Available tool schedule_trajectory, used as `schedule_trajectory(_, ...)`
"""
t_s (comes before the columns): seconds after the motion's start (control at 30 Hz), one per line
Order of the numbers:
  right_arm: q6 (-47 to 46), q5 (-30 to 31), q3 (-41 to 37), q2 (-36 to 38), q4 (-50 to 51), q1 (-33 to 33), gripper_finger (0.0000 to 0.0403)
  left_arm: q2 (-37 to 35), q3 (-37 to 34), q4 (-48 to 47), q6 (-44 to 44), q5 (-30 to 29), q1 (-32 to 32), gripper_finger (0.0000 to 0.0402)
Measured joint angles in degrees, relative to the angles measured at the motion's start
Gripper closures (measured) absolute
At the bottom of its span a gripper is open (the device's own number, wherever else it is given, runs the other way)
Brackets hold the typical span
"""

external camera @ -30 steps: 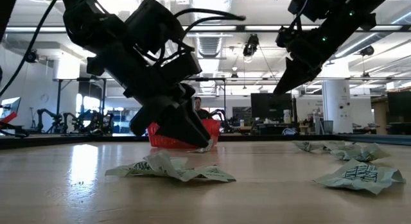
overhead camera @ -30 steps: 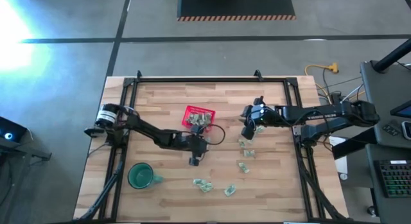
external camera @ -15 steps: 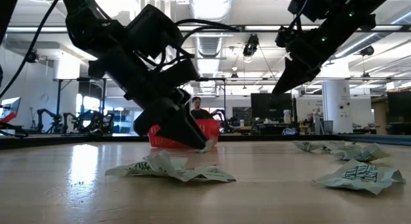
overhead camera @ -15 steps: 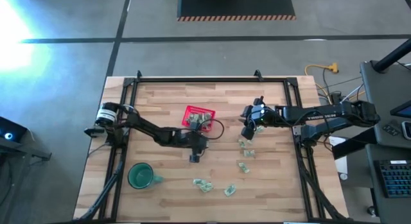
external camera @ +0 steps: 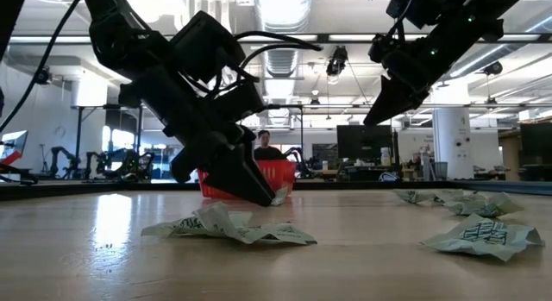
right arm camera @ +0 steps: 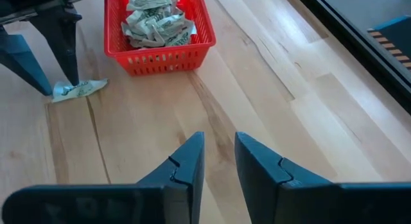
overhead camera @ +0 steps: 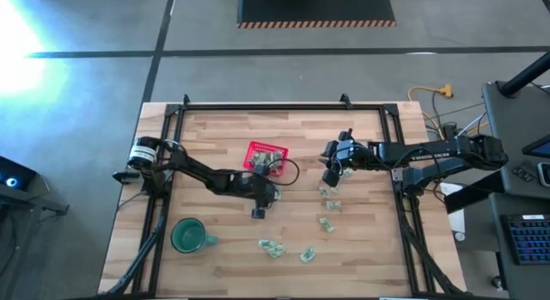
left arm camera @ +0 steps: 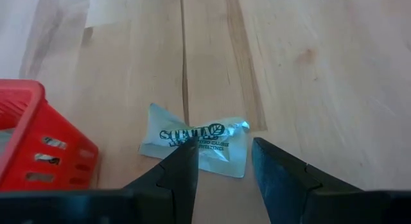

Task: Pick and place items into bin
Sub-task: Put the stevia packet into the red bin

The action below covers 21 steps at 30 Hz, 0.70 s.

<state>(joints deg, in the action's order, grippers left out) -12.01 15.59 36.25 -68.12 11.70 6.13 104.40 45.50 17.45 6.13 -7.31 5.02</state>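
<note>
Red basket [left arm camera: 38, 144] cut off at the edge of the left wrist view, only one corner in sight. Near edge of the packet [left arm camera: 196, 139] hidden behind the left gripper [left arm camera: 225, 161] fingers. Basket [external camera: 278, 173] in the low view mostly masked by the left arm. Packets [overhead camera: 273, 247] on the table too small from above for print or count.

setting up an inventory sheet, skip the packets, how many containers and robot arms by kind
red square mesh plastic basket: 1
round dark-green mug: 1
dark robot arms: 2, left arm and right arm
total: 4
</note>
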Motion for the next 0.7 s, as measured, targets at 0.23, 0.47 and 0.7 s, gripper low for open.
schedule_trajectory(0.23,0.0,0.0,0.0,0.0,-0.1,0.0,0.0322,2.1,0.7,0.5,-1.4,2.0,-0.3,0.0269)
schedule_trajectory(0.47,0.0,0.0,0.0,0.0,-0.1,0.0,0.033,2.8,1.2,-0.1,-3.9,4.0,-0.9,0.0289)
schedule_trajectory(0.7,0.0,0.0,0.0,0.0,-0.1,0.0,0.0324,2.9,1.2,-0.3,-4.4,6.9,-1.3,0.0372)
